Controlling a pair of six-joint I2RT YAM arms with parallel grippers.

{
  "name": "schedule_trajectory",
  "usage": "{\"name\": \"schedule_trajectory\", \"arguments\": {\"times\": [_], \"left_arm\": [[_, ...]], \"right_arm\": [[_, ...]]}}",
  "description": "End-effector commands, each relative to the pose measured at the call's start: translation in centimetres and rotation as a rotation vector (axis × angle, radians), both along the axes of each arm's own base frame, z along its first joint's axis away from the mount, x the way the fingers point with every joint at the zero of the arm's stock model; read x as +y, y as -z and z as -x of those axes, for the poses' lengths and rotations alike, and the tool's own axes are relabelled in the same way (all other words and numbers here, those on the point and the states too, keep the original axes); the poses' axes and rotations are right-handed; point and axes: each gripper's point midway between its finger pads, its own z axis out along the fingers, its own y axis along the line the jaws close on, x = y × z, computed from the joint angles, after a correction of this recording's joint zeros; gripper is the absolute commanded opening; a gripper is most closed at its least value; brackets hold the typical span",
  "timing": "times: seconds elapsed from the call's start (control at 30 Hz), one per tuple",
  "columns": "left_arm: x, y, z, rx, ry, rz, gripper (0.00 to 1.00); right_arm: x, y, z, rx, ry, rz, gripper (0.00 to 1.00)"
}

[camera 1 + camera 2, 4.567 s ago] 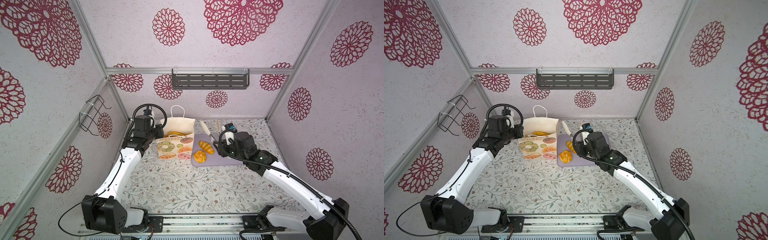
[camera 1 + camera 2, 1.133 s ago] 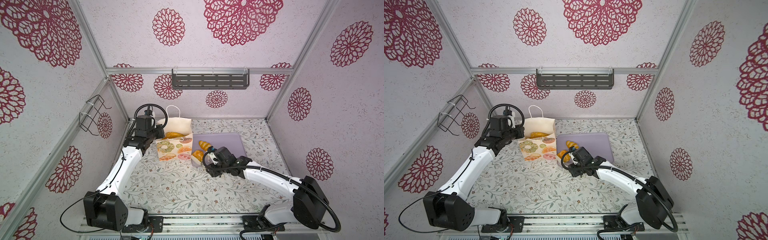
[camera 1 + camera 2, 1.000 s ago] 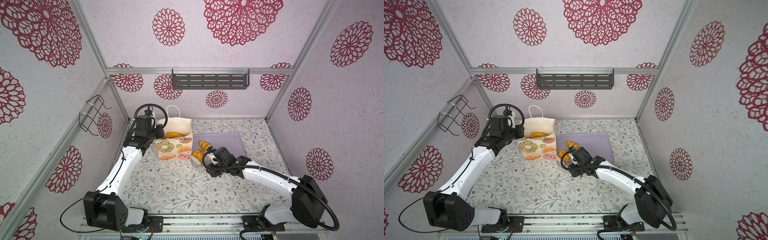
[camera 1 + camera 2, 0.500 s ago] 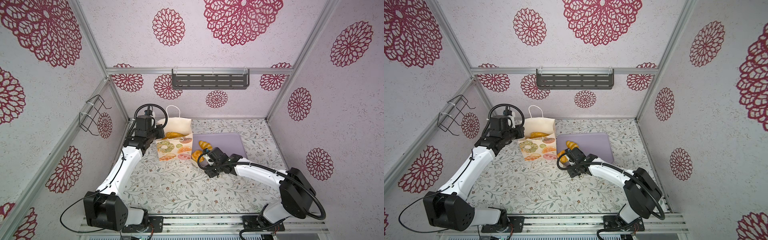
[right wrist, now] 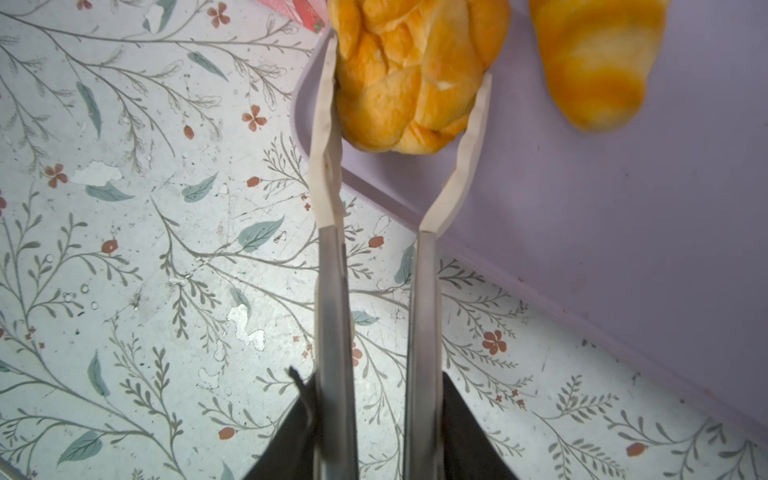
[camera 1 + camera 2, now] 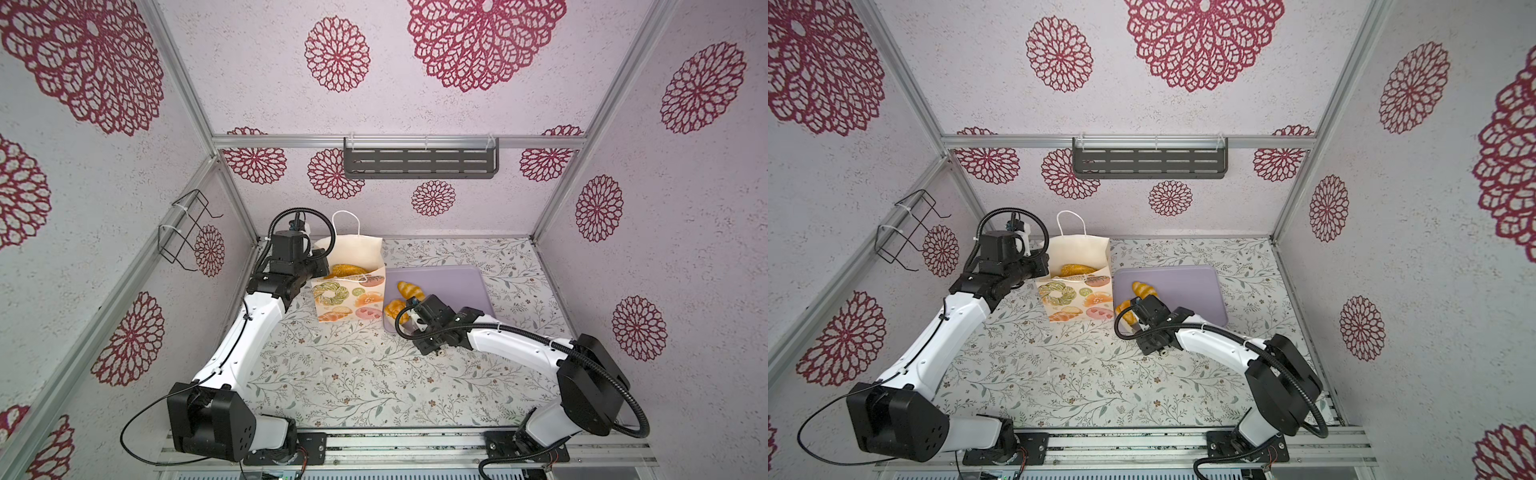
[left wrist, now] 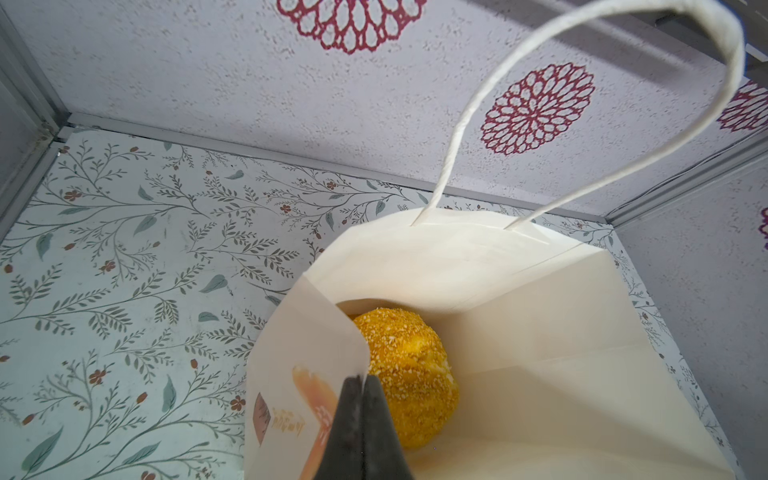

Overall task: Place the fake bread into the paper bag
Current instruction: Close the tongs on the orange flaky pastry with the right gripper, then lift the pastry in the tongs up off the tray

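Toward the worktop's (image 6: 353, 374) far-left corner, in both top views, the paper bag (image 6: 357, 249) holds fake bread (image 6: 343, 270); a croissant (image 6: 409, 288) and shell bun (image 6: 394, 308) are left on the tray (image 6: 449, 286). Left wrist view: left gripper (image 7: 360, 380) pinched together on the bag's rim. Only the right wrist view shows the right gripper (image 5: 376, 424) clamping tongs (image 5: 332, 291) whose tips flank the shell bun.

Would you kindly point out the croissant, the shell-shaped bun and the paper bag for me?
croissant (image 5: 598, 62), right wrist view, on its striped middle.
shell-shaped bun (image 5: 415, 75), right wrist view, on its ridged centre.
paper bag (image 6: 347, 299), in a top view, on its printed front.
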Motion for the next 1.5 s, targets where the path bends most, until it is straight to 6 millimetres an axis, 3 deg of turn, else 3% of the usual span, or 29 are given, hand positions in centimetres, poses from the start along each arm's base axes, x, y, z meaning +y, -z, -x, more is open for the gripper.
{"name": "schedule_trajectory", "arguments": {"times": [0.0, 1.13, 1.47], "left_arm": [[-0.7, -0.8, -0.5, -0.029, 0.029, 0.007, 0.0], [-0.5, -0.2, -0.6, -0.018, 0.004, -0.003, 0.0], [-0.6, -0.5, -0.5, -0.023, 0.004, -0.001, 0.0]], "right_arm": [[0.3, -3.1, -0.8, -0.079, 0.012, -0.042, 0.4], [-1.5, -10.0, -0.8, -0.271, 0.063, -0.179, 0.36], [-1.4, -13.0, -1.4, -0.336, 0.066, -0.225, 0.35]]}}
